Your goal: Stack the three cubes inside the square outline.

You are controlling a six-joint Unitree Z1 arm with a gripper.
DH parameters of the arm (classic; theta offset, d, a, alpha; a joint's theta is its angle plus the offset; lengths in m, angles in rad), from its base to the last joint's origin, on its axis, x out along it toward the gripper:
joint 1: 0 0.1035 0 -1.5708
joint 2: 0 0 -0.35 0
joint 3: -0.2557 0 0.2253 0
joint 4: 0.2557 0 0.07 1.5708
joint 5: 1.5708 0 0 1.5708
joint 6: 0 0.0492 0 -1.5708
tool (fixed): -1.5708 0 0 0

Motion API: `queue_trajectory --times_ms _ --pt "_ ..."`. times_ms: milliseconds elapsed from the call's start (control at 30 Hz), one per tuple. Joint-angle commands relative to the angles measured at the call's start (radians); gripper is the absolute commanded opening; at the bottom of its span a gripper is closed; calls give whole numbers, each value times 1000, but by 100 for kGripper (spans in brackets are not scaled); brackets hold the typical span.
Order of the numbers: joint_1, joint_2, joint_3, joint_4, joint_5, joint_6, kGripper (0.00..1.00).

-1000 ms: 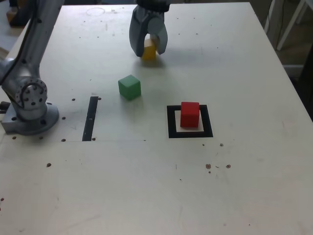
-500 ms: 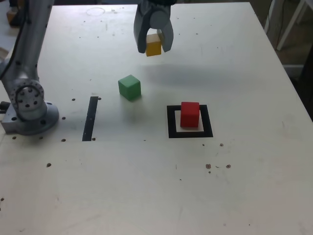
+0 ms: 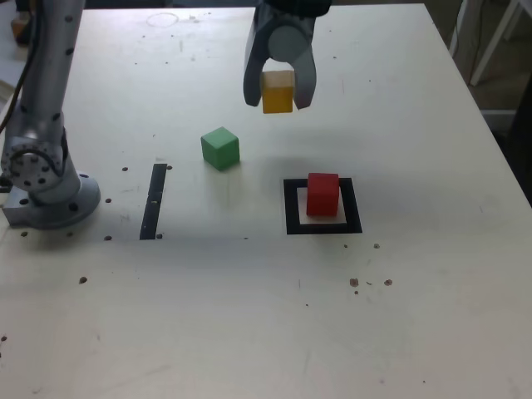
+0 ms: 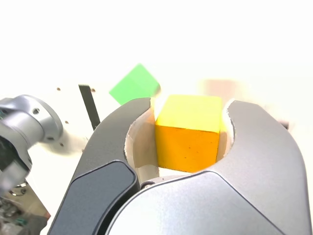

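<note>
The yellow cube [image 3: 278, 91] is clamped between the two jaws of the end effector [image 3: 279, 93], lifted clear of the desk [image 3: 416, 316]. In the wrist view the same cube [image 4: 188, 132] fills the gap between the jaws, so the end effector is grasping it firmly on two opposite faces.

I judge that the step in hand is carrying this second cube to the stack. The red cube [image 3: 322, 194] already sits inside the square outline [image 3: 292, 208], so the base of the stack seems done. The next move calls for bringing the yellow cube exactly over the red one, with its sides turned square to it, then going down gently and letting go only when the two touch; a small offset could push the red cube off its place.

From the end effector, the red cube lies lower and nearer to the camera, a little toward the exterior view's right. The green cube [image 3: 220, 148] rests on the desk below it, toward the exterior view's left, well apart from the outline and not yet used.
</note>
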Motion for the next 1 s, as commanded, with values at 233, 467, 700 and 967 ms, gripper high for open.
queue_trajectory --times_ms 233,467,700,967 --pt "-129 24 -71 32 -40 -58 31" --pt "-188 63 -109 37 -71 -83 31" --pt "-214 111 -121 28 -81 -92 31" --pt "-225 152 -141 21 -93 -95 31"
